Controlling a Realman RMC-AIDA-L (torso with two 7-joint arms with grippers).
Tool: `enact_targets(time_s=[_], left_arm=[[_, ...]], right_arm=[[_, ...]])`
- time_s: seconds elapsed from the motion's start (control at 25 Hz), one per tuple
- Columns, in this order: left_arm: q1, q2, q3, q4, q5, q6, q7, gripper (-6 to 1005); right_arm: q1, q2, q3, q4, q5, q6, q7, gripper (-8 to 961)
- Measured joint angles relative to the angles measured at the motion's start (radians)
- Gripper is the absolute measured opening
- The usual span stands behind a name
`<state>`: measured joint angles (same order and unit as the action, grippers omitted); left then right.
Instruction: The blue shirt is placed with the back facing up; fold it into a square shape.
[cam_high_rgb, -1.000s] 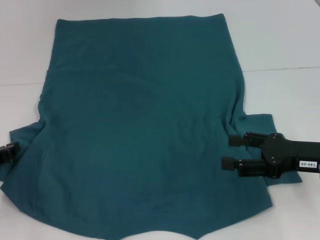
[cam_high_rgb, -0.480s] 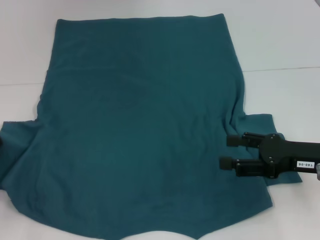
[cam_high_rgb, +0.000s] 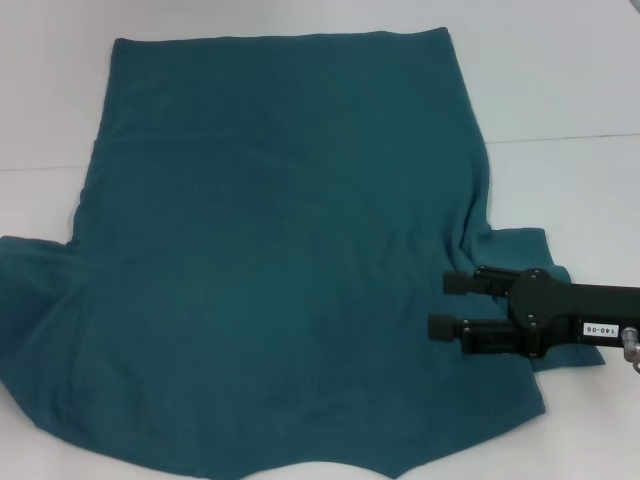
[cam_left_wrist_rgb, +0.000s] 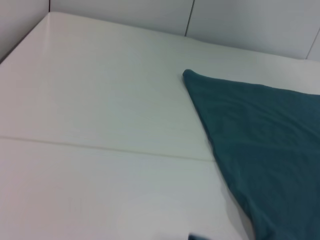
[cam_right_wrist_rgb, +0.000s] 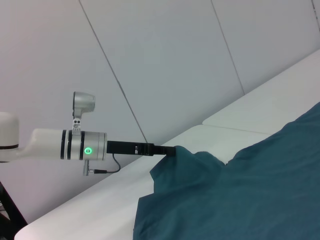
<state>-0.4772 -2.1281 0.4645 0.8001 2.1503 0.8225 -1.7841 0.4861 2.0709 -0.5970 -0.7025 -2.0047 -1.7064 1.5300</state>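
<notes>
Soft, matte blue shirt (cam_high_rgb: 280, 250) spreads back-up across the white desk (cam_high_rgb: 560, 90), hem straight, sleeves rumpled. Right end effector (cam_high_rgb: 440, 305) hovers over its right sleeve, fingers parted, empty, and has crept inward. Left end effector (cam_right_wrist_rgb: 169, 151) pinches the left sleeve.

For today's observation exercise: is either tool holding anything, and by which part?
The left tool appears to pinch the shirt by its left sleeve edge; the right tool hangs open over the right sleeve, holding nothing.

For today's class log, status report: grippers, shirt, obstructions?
Right gripper open over the right sleeve. Left gripper at the left sleeve, grip unclear. Dark teal-blue cotton T-shirt spread flat, unfolded. Nothing in the way.
</notes>
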Motion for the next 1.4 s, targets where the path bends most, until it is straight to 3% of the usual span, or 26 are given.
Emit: enact_targets(time_s=[0.36, 0.88, 1.4], left_arm=[[-0.003, -0.001, 0.007, 0.048, -0.001, 0.043, -0.027, 39], [-0.008, -0.003, 0.008, 0.102, -0.009, 0.292, -0.118, 68], [-0.06, -0.033, 0.009, 0.054, -0.039, 0.35, -0.15, 96]], right_arm=[[0.0, 0.002, -0.002, 0.002, 0.002, 0.007, -0.004, 916], [0.0, 0.001, -0.003, 0.001, -0.001, 0.01, -0.005, 916], [0.001, 0.003, -0.009, 0.015, -0.002, 0.032, -0.014, 915]])
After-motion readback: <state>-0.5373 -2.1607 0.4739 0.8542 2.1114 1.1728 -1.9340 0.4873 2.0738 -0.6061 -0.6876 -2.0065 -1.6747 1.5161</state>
